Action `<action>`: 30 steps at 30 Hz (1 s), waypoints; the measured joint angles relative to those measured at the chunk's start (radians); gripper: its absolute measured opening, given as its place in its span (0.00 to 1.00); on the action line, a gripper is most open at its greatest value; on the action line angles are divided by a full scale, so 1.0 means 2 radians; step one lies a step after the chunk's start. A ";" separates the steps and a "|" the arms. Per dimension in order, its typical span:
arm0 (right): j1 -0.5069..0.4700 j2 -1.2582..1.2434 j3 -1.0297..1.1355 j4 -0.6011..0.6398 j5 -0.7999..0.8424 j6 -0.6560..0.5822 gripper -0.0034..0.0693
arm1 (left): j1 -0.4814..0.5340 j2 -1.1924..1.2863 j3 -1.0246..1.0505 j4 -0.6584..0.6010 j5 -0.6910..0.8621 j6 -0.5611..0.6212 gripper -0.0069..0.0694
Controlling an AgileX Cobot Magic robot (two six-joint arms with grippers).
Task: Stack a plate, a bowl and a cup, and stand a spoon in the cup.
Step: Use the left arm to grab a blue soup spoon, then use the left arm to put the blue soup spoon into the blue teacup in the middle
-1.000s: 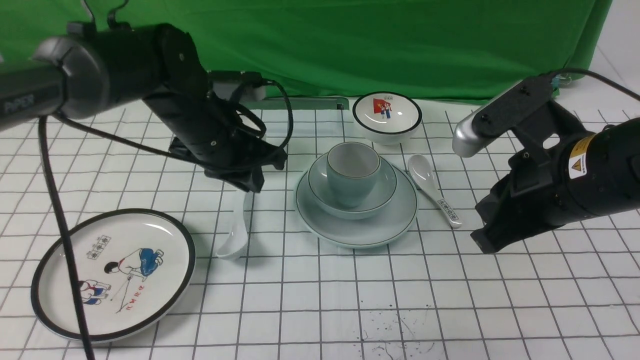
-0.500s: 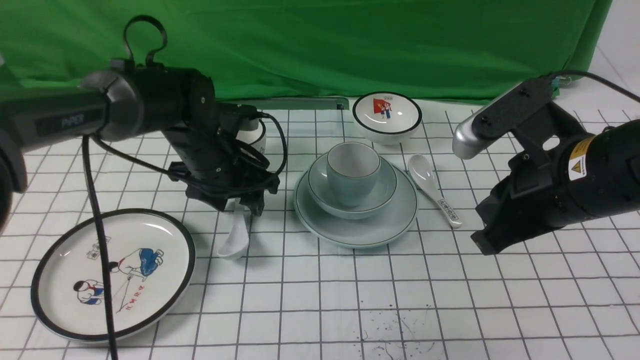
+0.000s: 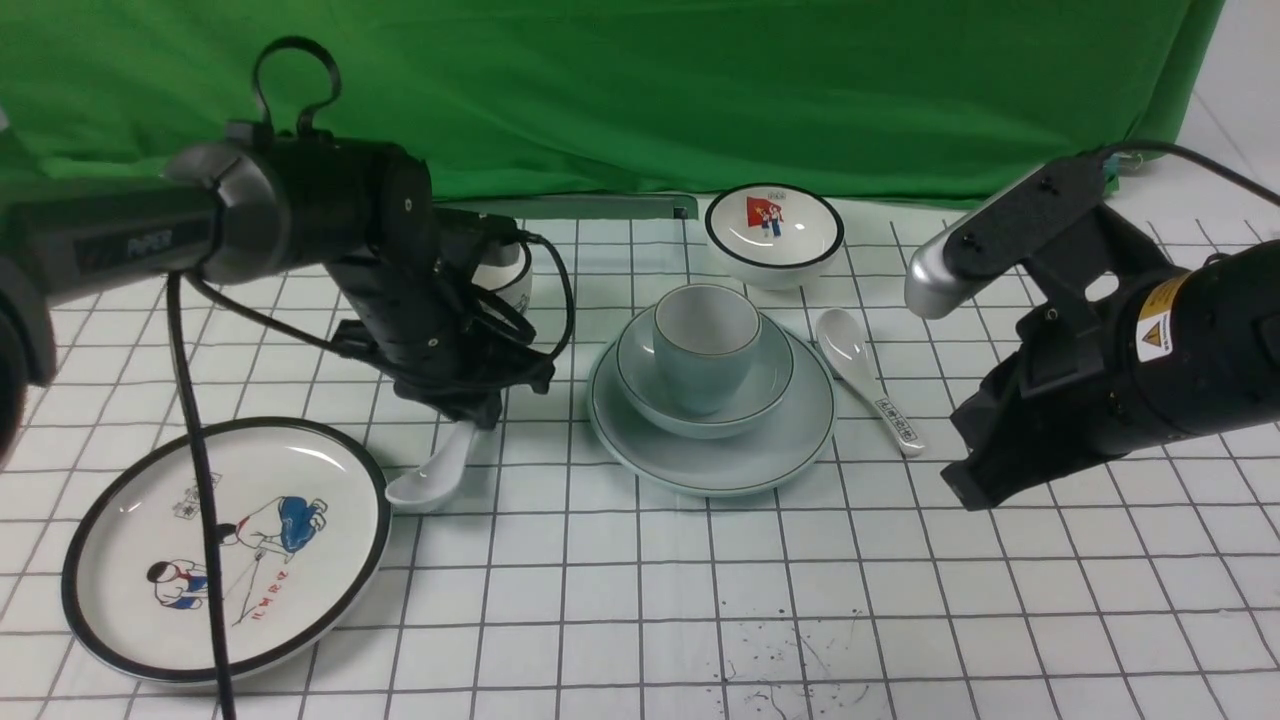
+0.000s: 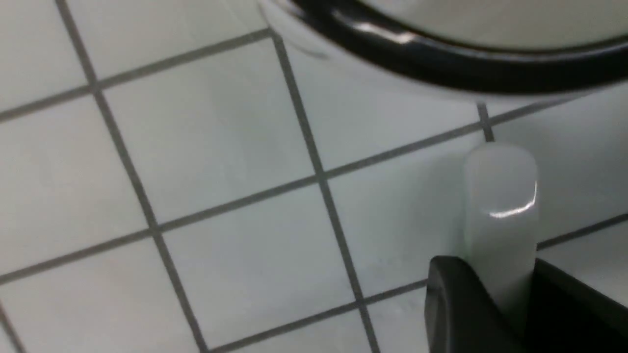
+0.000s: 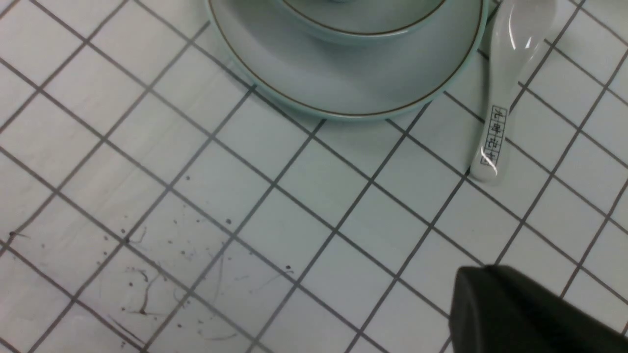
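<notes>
The pale plate (image 3: 712, 455) lies at the table's middle with the pale bowl (image 3: 640, 375) on it and the pale blue cup (image 3: 705, 345) upright in the bowl. To their left, my left gripper (image 3: 470, 415) is shut on the handle of the plain white spoon (image 3: 425, 480), whose scoop end rests on the cloth beside a pictured plate. In the left wrist view the spoon handle (image 4: 500, 211) sticks out between the dark fingers of the left gripper (image 4: 495, 274). My right gripper (image 3: 975, 490) hangs shut and empty right of the stack; the right gripper (image 5: 471, 277) is over bare cloth, near the plate (image 5: 343, 83).
A black-rimmed plate with cartoon children (image 3: 225, 545) lies front left, its rim (image 4: 441, 68) close to the held spoon. A black-rimmed bowl (image 3: 773, 235) stands behind the stack. A printed spoon (image 3: 865, 375) lies right of it. A white cup (image 3: 505, 275) is half hidden behind my left arm.
My left gripper opened, came down over the spoon's handle and closed on it. The spoon has swung, its scoop end now nearer the cartoon plate. The right arm has not moved.
</notes>
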 joint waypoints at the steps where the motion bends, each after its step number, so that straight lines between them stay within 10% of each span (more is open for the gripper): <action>1: 0.000 0.000 0.000 0.000 -0.001 0.000 0.08 | 0.000 -0.018 0.000 0.001 0.000 0.000 0.19; 7: 0.000 0.000 0.001 0.000 -0.010 0.000 0.08 | -0.001 -0.104 0.000 -0.084 -0.070 0.055 0.19; 13: 0.000 0.000 0.001 -0.001 -0.012 0.000 0.09 | -0.059 -0.126 0.000 -0.300 -0.244 0.278 0.19; 18: 0.000 0.000 0.001 -0.001 -0.012 0.000 0.09 | -0.118 -0.081 0.000 -0.337 -0.386 0.378 0.19; 30: 0.000 0.000 0.001 -0.001 -0.012 0.000 0.11 | -0.144 -0.002 0.001 -0.318 -0.482 0.321 0.19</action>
